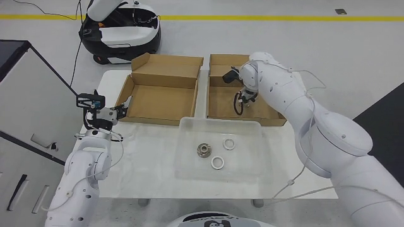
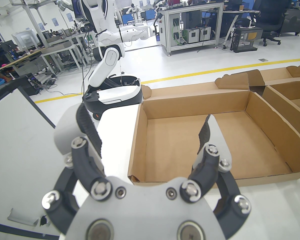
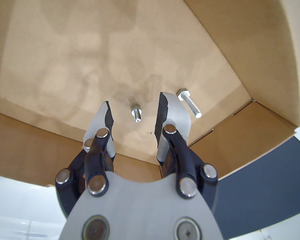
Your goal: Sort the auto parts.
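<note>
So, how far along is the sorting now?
Done: two bolts lie in the right box. In hand: nothing; the right gripper hangs open over one, the left gripper open by the left box. Left: a metal hub and two white rings in the tray.

On the counter [image 1: 148, 164], a left box [image 1: 163, 98] and a right box [image 1: 221, 104] sit side by side at upper centre. Below them a tray [image 1: 189, 164] holds a hub [image 1: 204, 149], with one ring [image 1: 230, 143] to its upper right and another ring [image 1: 218, 162] to its lower right. In the right box lie a bolt [image 3: 136, 113] and, near it, a second bolt [image 3: 190, 103].
</note>
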Controlling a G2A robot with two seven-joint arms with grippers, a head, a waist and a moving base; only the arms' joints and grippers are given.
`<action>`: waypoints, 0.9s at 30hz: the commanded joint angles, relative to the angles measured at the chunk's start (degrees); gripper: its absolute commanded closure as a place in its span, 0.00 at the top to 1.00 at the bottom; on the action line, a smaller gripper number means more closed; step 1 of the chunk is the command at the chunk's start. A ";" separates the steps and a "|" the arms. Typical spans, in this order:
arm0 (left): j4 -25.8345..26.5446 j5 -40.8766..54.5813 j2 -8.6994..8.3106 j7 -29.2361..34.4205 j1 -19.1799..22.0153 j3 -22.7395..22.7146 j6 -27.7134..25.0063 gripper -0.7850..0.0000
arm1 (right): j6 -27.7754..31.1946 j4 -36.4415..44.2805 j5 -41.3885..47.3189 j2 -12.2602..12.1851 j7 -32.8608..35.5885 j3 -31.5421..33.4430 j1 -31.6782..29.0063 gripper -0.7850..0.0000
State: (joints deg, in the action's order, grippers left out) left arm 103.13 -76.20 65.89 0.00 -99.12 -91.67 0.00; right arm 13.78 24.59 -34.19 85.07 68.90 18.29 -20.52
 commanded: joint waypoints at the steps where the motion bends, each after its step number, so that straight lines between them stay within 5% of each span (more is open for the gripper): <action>1: 0.00 0.00 0.00 0.00 0.00 0.00 0.00 1.00 | 0.07 0.53 -0.56 -0.31 -1.43 0.40 0.22 0.49; 4: 0.00 0.00 0.00 0.00 0.00 0.00 0.00 1.00 | 0.31 1.65 -0.55 -0.90 -3.07 1.35 0.36 0.73; 8: 0.00 0.00 0.00 0.00 0.00 0.00 0.00 1.00 | 0.76 4.41 -0.91 -2.04 -5.88 2.85 0.58 0.78; 11: 0.00 0.00 0.00 0.00 0.00 0.00 0.00 1.00 | 1.38 7.40 -0.93 -3.32 -7.94 4.42 0.42 1.00; 19: 0.00 0.00 0.00 0.00 0.00 0.00 0.00 1.00 | 1.68 20.23 -0.14 -8.73 -9.71 11.24 -2.65 1.00; 27: 0.00 0.00 0.00 0.00 0.00 0.00 0.00 1.00 | 2.74 41.56 1.81 -17.16 -5.52 25.65 -11.83 1.00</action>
State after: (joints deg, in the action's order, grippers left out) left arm 103.13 -76.20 65.89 0.00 -99.12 -91.67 0.00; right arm 16.65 62.21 -32.78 69.16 62.58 41.04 -30.51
